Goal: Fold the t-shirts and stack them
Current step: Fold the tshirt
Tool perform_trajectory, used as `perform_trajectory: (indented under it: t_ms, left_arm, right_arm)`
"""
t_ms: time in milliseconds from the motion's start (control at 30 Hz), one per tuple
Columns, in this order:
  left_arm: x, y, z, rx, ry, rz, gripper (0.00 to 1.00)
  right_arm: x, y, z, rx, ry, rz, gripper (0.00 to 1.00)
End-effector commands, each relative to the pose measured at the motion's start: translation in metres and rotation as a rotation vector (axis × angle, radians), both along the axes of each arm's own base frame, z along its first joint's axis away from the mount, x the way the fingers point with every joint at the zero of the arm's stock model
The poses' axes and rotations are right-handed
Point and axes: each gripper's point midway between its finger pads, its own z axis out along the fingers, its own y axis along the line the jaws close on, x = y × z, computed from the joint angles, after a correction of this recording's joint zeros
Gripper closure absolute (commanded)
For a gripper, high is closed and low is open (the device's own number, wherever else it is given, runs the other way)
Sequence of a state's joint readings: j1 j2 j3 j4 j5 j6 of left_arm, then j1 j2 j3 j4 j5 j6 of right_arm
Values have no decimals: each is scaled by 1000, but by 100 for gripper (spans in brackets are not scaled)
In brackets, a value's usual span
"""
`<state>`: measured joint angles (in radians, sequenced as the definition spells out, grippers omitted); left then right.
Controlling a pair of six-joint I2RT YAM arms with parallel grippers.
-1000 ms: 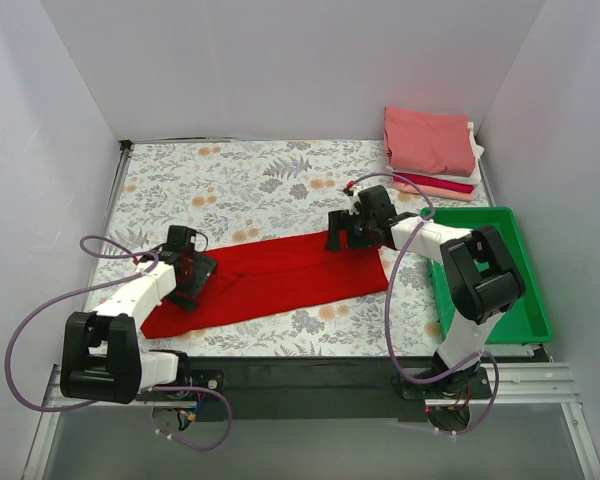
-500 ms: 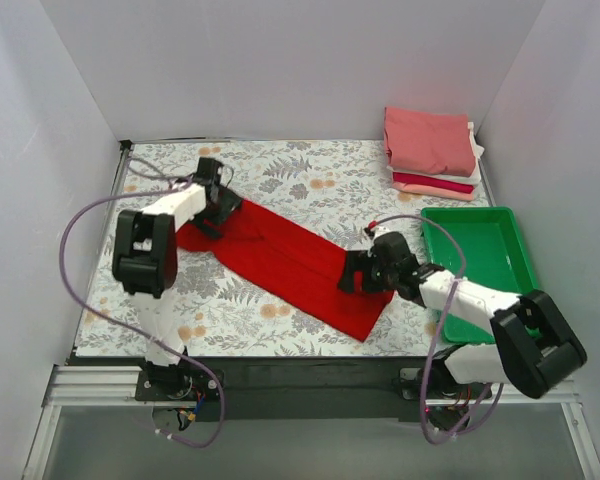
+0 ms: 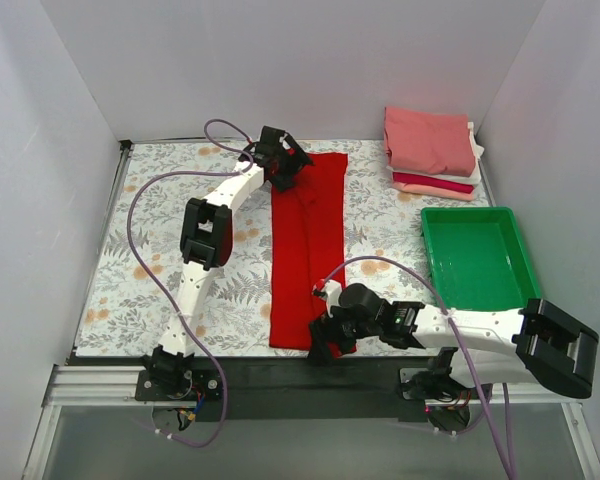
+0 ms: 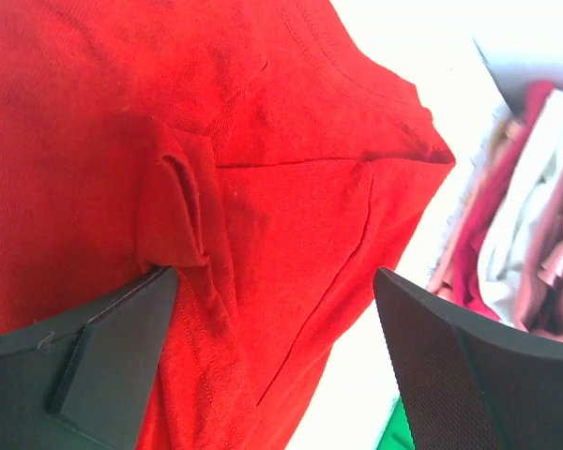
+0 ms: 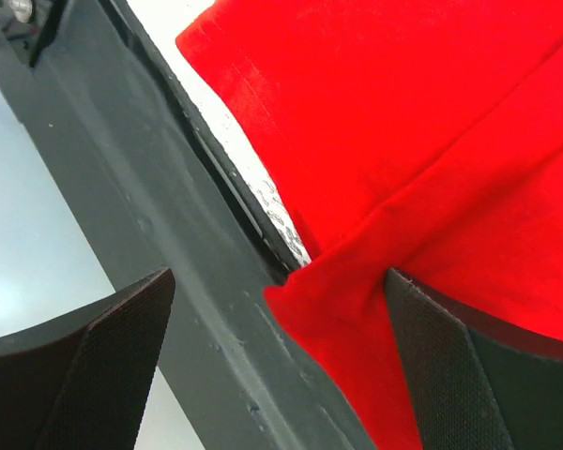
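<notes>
My left pincer gaped over the far end of the red t-shirt, my right pincer gaped at its near hem; folded t-shirts and green tray lay rightward.

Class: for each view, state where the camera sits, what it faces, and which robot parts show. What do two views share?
Top external: above and behind, looking down at the table; left arm and right arm show.
Left wrist: on its arm, facing the far end of the red t-shirt; left gripper shows.
Right wrist: on its arm, facing the shirt's near end; right gripper shows.
Shared: top and left wrist show the folded stack.
</notes>
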<state>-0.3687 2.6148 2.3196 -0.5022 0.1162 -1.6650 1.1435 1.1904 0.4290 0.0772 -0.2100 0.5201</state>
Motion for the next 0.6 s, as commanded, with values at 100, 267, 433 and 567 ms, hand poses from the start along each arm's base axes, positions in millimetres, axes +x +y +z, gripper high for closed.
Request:
perform_trajectory:
  t_ms: [100,267,433,567]
  left_arm:
    - [-23,15,-82,72,166,42,13]
    - [-17,15,-43,123,67,-6,13]
    - [-24,20,36,335,-134,-55,11]
    - [-42,20,70,508,-224,-99,9]
  right_arm:
    - [12,-5,20,-29,-71,-53,2]
    - [52,-18,47,-45,-183,-247,2]
    - [97,-49,74,-4,-255,-582,2]
    - [118,-76,83,35,-284,-711,2]
